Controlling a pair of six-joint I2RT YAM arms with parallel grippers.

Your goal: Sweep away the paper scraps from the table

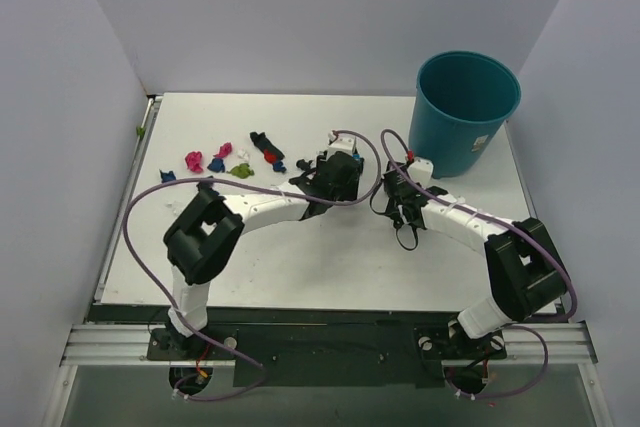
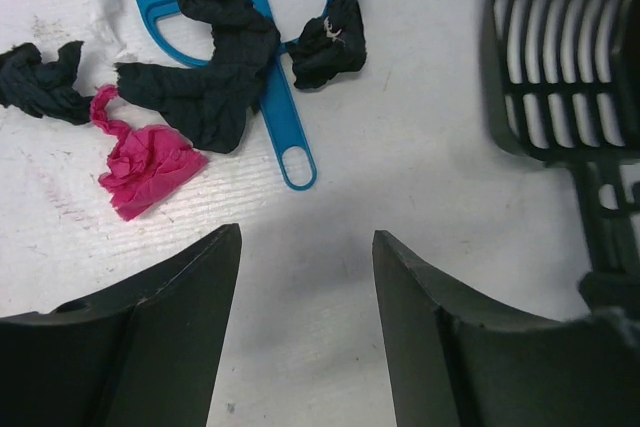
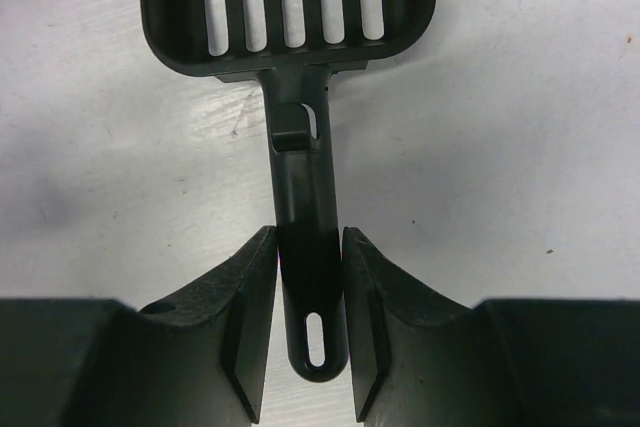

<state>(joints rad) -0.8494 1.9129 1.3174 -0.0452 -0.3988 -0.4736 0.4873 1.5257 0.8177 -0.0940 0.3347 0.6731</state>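
The paper scraps lie on the left half of the white table (image 1: 330, 267): pink (image 1: 194, 160), green (image 1: 240, 169) and dark ones (image 1: 262, 143). In the left wrist view a pink scrap (image 2: 150, 162) and black scraps (image 2: 215, 57) lie on and around the small blue brush (image 2: 285, 112). My left gripper (image 2: 307, 237) is open and empty, just short of the brush handle's end. My right gripper (image 3: 308, 237) is shut on the handle of the black slotted scoop (image 3: 290, 7), which lies flat on the table. The scoop also shows at the right of the left wrist view (image 2: 565, 67).
A teal round bin (image 1: 465, 112) stands at the table's back right corner. Both grippers (image 1: 325, 177) (image 1: 403, 209) are near the table's middle, close together. Walls close in the left, back and right sides.
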